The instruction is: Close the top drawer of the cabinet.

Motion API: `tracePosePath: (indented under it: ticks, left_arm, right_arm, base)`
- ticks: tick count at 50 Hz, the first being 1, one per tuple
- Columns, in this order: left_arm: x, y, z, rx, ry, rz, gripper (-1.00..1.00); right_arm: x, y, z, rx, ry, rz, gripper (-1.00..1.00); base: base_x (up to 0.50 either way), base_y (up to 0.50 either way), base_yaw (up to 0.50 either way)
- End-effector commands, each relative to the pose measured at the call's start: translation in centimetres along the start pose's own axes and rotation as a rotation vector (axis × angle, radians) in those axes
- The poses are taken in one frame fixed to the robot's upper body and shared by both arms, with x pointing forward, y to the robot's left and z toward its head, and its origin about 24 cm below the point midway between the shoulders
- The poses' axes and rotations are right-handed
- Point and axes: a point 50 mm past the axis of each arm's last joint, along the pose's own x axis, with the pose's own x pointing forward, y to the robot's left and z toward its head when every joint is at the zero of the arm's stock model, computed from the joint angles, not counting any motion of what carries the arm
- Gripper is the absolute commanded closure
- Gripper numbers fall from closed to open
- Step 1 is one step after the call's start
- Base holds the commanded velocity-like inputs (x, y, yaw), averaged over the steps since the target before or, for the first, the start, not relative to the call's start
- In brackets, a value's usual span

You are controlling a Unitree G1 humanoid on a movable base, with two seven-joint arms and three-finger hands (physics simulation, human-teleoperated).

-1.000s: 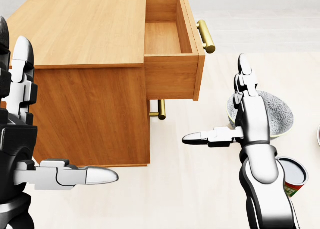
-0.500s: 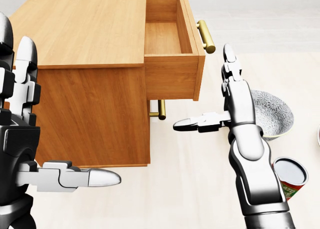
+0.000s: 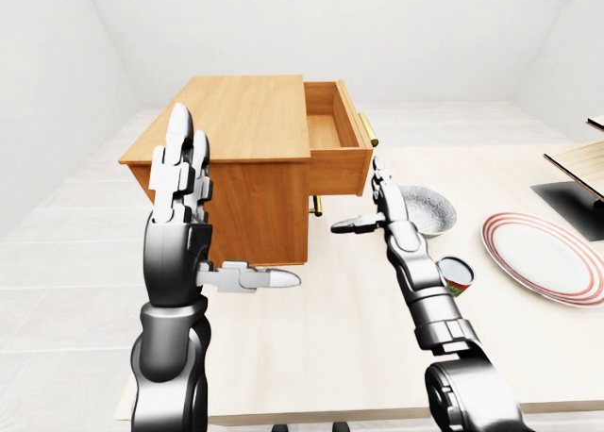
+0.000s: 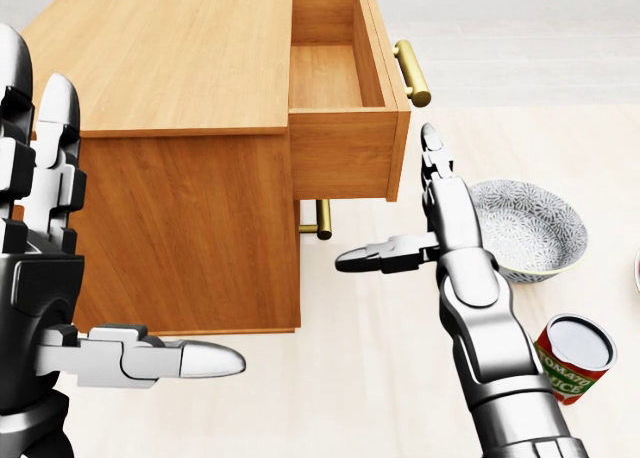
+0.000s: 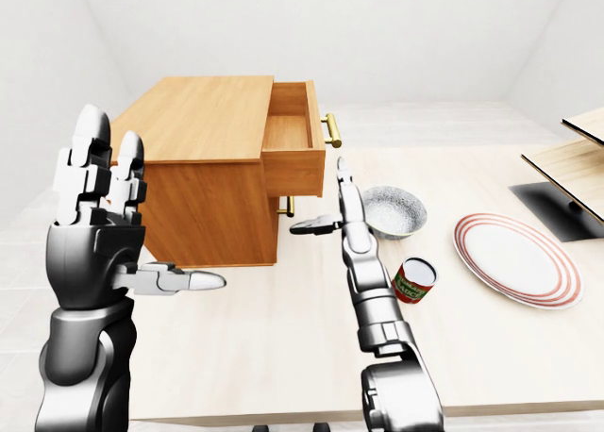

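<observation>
1. The wooden top drawer with a gold bar handle (image 4: 345, 88) is sticking out of the light brown wooden cabinet (image 4: 170, 128).
2. The right hand (image 4: 420, 228) is holding its fingers together and pointing up, with its fingertips just beside the drawer's outer face, not touching it.
3. The left hand (image 4: 60, 268) is holding its fingers pointing up too, by the cabinet's side.
4. The grey patterned bowl (image 4: 530, 228) and the red tomato can (image 4: 570, 358) are sitting past the right hand's fingers, away from the cabinet.
</observation>
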Motion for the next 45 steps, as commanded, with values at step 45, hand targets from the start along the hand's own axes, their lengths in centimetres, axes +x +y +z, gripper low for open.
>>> tracePosePath:
  ticks: [45]
  left_arm:
    - [0.1,-0.2,0.1,-0.019,-0.005,-0.011,-1.00]
  right_arm:
    - [-1.0,2.9,5.7,0.014,-0.246,0.096,-1.00]
  base:
    - [0.00,0.00,0.00]
